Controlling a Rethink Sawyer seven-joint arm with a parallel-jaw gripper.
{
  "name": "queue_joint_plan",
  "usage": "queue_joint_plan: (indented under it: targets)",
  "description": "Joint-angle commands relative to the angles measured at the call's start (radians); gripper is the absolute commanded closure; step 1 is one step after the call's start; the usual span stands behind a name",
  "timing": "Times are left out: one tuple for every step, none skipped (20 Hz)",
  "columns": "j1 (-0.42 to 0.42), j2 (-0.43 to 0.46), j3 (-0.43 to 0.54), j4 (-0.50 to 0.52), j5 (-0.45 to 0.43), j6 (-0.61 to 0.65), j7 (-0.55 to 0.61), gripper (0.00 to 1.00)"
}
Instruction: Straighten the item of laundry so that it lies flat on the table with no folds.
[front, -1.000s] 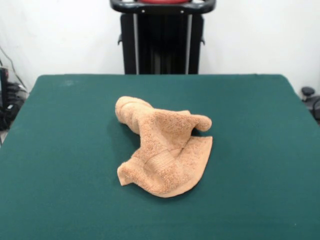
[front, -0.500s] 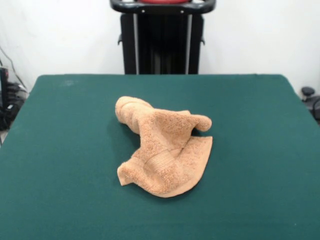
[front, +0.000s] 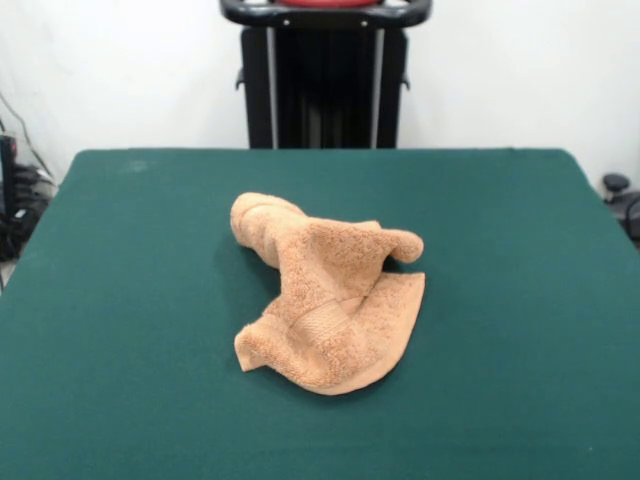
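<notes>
green table (front: 120, 300) bears a crumpled, folded towel (front: 330, 295); jaws out of sight

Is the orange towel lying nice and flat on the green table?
No, the towel is crumpled in a bunched heap with folds on the table.

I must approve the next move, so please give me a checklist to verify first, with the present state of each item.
1. Towel flat, no folds: not ok, it is bunched and folded over itself.
2. Towel fully on the table: ok, near the middle.
3. Woven band visible: ok, near the front fold.
4. Table around the towel free of other things: ok.
5. Gripper position and state: cannot tell, only the pedestal shows.
</notes>
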Motion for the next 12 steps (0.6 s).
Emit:
queue_joint_plan:
  targets:
    - [0.013, -0.07, -0.008, 0.201, 0.033, 0.067, -0.182, 0.0]
    - [-0.018, -0.027, 0.021, 0.14, 0.02, 0.082, -0.191, 0.0]
    - [-0.023, -0.012, 0.029, 0.134, 0.032, 0.067, -0.194, 0.0]
    - [-0.022, 0.0, 0.037, 0.137, 0.05, 0.041, -0.197, 0.0]
    - [-0.022, 0.009, 0.043, 0.138, 0.06, 0.022, -0.199, 0.0]
    - [-0.019, 0.012, 0.046, 0.14, 0.062, 0.011, -0.195, 0.0]
    - [-0.018, 0.016, 0.051, 0.14, 0.065, 0.004, -0.192, 0.0]
    - [-0.016, 0.023, 0.057, 0.134, 0.06, 0.01, -0.184, 0.0]
    - [-0.014, 0.03, 0.063, 0.127, 0.055, 0.017, -0.176, 0.0]
    - [-0.013, 0.04, 0.073, 0.117, 0.048, 0.029, -0.171, 0.0]
    - [-0.012, 0.054, 0.085, 0.101, 0.037, 0.035, -0.169, 0.0]
    - [-0.01, 0.067, 0.096, 0.088, 0.028, 0.036, -0.174, 0.0]
